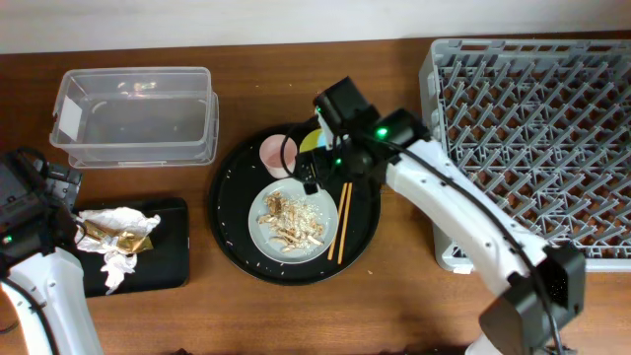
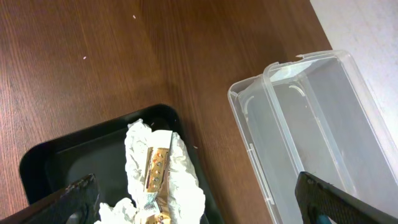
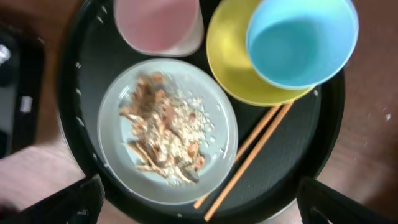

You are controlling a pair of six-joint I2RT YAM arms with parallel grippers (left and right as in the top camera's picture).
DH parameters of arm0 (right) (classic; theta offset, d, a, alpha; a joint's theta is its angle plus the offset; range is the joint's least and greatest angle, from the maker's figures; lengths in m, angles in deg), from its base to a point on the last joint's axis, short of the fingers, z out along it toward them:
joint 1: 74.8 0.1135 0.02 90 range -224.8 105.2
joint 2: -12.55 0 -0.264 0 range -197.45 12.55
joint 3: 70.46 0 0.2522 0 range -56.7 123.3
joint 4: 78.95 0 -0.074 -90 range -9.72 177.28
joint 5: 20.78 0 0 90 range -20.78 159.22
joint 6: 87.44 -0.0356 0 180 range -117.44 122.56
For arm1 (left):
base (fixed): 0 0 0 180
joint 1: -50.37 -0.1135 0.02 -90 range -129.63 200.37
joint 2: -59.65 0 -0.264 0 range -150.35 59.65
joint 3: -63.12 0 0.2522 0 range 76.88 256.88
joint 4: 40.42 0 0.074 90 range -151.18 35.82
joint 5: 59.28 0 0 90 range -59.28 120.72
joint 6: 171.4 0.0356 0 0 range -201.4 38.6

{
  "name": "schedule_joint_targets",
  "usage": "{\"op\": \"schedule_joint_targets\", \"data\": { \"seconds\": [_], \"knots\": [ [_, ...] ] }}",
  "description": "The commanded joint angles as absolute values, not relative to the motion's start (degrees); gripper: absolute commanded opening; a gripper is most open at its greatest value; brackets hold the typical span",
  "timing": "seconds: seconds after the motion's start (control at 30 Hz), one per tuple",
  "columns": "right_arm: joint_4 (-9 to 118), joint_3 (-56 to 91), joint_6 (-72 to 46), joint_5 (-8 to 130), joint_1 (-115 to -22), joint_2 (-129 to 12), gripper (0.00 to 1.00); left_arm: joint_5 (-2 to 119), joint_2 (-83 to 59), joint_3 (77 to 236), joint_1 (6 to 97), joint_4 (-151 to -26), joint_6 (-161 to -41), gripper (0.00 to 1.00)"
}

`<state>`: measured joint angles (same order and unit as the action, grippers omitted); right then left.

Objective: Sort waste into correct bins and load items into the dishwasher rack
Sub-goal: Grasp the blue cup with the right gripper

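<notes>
While left gripper [image 2: 199,208] & right gripper [image 3: 199,208] gape empty, grey plate [image 3: 219,155] holds beige-brown shredded scraps [image 3: 155,134] + crumbs [image 3: 194,115]

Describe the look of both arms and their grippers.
Both arms have smooth white tubular links joined by black housings. The right arm shows a lit green light near its wrist; the left arm a smaller green dot. The left gripper and right gripper have matte black, finely textured fingers.
</notes>
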<state>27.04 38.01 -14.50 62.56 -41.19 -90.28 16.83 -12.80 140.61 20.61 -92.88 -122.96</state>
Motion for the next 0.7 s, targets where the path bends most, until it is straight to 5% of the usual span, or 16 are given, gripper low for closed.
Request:
{"op": "schedule_joint_targets", "data": {
  "seconds": [0.0, 0.17, 0.27, 0.43, 0.67],
  "knots": [
    [27.06, 38.98, -15.07, 59.46, -40.67, -92.07, 0.98, 16.59, -12.56, 140.78, 20.43, -92.79, -122.26, 0.99],
    [38.84, 38.98, -17.87, 56.79, -40.69, -92.07, 0.98, 16.59, -12.56, 140.78, 20.43, -92.79, -122.26, 0.99],
    [40.04, 38.43, -21.94, 77.03, -40.8, -92.11, 0.98, 16.59, -12.56, 140.78, 20.43, -92.79, -122.26, 0.99],
    [41.31, 38.41, -22.0, 75.28, -40.69, -99.59, 0.66, 16.59, -12.56, 140.78, 20.43, -92.79, -122.26, 0.99],
    [43.41, 38.36, -21.94, 75.22, -40.67, -103.7, 0.56, 16.59, -12.56, 140.78, 20.43, -92.79, -122.26, 0.99]
  ]
}}
